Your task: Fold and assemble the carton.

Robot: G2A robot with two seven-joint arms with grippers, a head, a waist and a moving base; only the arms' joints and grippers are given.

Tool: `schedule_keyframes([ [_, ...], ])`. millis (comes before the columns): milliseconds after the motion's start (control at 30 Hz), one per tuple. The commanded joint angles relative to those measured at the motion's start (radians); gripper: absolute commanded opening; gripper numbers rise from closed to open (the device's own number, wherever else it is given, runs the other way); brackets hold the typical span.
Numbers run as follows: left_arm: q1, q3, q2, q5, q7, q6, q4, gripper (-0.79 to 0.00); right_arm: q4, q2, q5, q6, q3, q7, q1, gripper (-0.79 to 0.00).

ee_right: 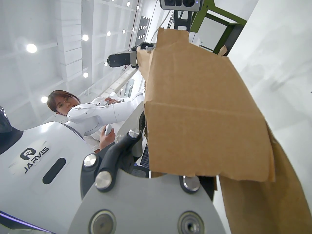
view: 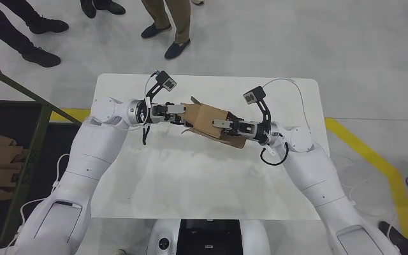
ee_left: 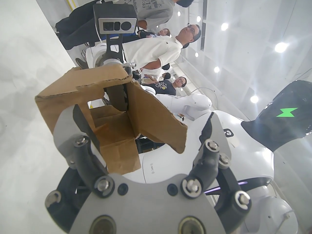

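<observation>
The brown carton (view: 207,119) hangs half-folded above the white table (view: 191,185), between both arms. My left gripper (view: 176,113) is open at the carton's left end. In the left wrist view one of its fingers (ee_left: 80,125) lies against a carton (ee_left: 136,113) wall and the other stands well apart. My right gripper (view: 231,126) holds the right end. Its dark finger (ee_left: 117,96) sits inside the box under a panel. In the right wrist view the carton (ee_right: 199,113) hides one finger of the right gripper (ee_right: 151,137).
Several people's legs stand on the floor beyond the table's far edge (view: 204,75). A green frame with cardboard (view: 13,159) stands to the left of the table. Bare tabletop lies in front of the carton.
</observation>
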Motion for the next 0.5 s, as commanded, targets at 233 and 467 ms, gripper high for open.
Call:
schedule_keyframes([
  [233,0.020,-0.040,0.009,0.010,0.035,-0.019,0.001,0.000,0.020,0.008,0.017,-0.008,0.060,-0.076,-0.013,-0.785],
  [467,0.039,-0.031,0.009,-0.005,0.018,0.000,-0.028,0.000,0.037,0.008,-0.021,-0.004,0.080,-0.180,-0.016,-0.785],
])
